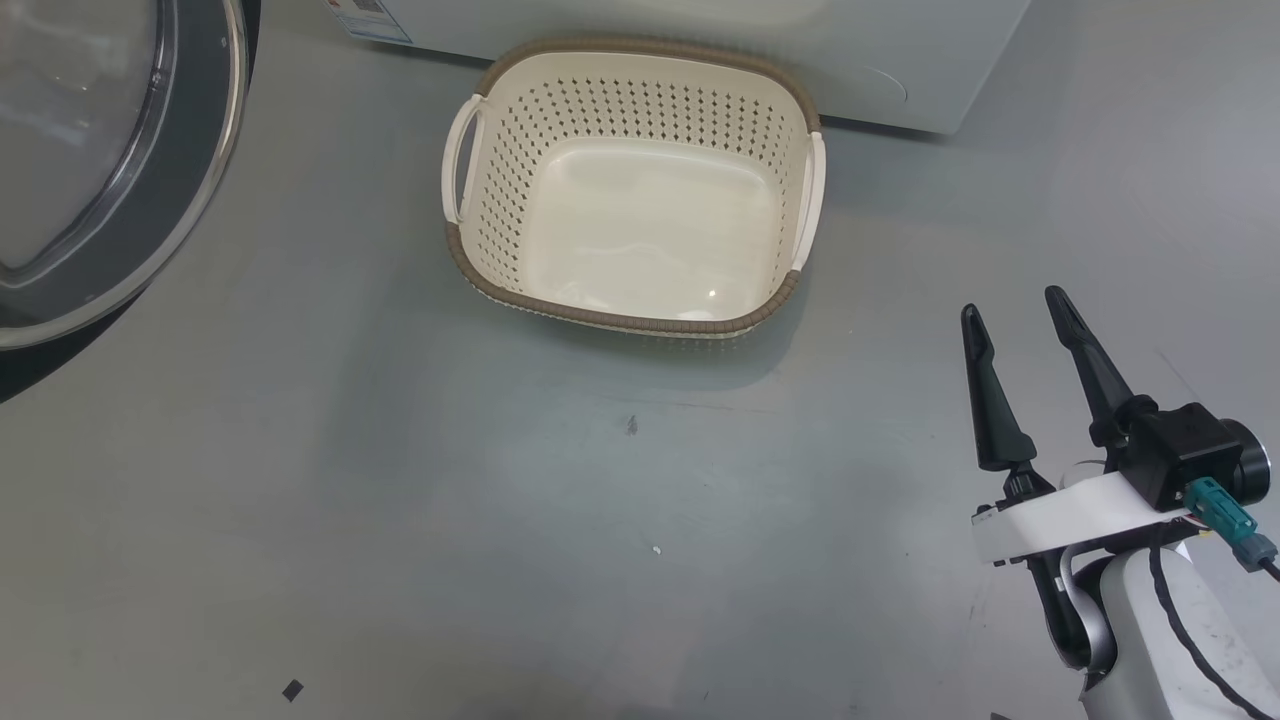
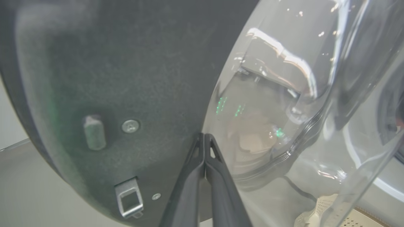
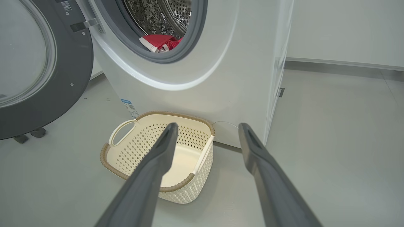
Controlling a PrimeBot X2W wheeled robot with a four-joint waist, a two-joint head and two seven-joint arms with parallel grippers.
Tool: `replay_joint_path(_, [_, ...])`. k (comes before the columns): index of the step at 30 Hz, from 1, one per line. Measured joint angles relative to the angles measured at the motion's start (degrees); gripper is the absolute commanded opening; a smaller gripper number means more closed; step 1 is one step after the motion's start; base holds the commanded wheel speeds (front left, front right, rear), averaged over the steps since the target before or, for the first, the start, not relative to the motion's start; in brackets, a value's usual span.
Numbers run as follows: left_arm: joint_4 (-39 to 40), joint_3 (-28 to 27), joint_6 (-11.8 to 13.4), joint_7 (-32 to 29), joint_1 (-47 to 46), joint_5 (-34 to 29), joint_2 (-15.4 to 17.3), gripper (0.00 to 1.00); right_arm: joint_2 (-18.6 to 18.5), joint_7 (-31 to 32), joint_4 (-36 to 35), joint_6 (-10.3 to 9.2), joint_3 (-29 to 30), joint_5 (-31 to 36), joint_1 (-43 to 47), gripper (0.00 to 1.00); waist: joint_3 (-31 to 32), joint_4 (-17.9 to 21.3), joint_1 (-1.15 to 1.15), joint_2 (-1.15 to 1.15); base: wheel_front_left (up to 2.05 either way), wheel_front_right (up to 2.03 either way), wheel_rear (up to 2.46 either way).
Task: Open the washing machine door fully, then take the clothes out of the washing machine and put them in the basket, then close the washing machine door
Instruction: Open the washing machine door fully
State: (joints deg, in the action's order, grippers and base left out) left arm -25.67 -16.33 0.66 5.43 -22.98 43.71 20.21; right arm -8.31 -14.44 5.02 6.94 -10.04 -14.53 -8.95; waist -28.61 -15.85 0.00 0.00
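Washing machine door [image 3: 75, 63] stands open; red clothes [image 3: 157, 42] lie inside washing machine [image 3: 221, 78], basket [image 1: 620, 320] on floor [image 1: 400, 500] just in front. Left tool [image 2: 205, 135] pinched shut nr door's inner face; right tool [image 1: 1012, 302] spread wide, empty.

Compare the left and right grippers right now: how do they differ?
The left gripper has its jaws shut; the right gripper has its jaws wide open. The left gripper points at the washing machine door, where dark rim meets glass; the right gripper hangs above the floor, short of the basket. Both hold nothing.
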Motion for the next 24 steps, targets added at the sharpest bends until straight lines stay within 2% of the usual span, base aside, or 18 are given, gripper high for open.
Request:
replay_joint_path(14, [-4.8,3.4,-2.5,2.3,-0.7,-2.6,-0.9,0.00,1.0,0.0,3.1,0.00,0.1,-1.1,0.0,1.00,4.5,-1.1,0.00,0.00,0.00,0.00,0.00])
replay_joint_path(24, [-5.7,7.3,-4.2,3.5,1.7,-5.3,-1.4,0.00,2.2,0.0,5.9,0.01,-0.1,-2.9,0.1,1.00,10.2,-0.8,0.00,0.00,0.00,0.00,0.00])
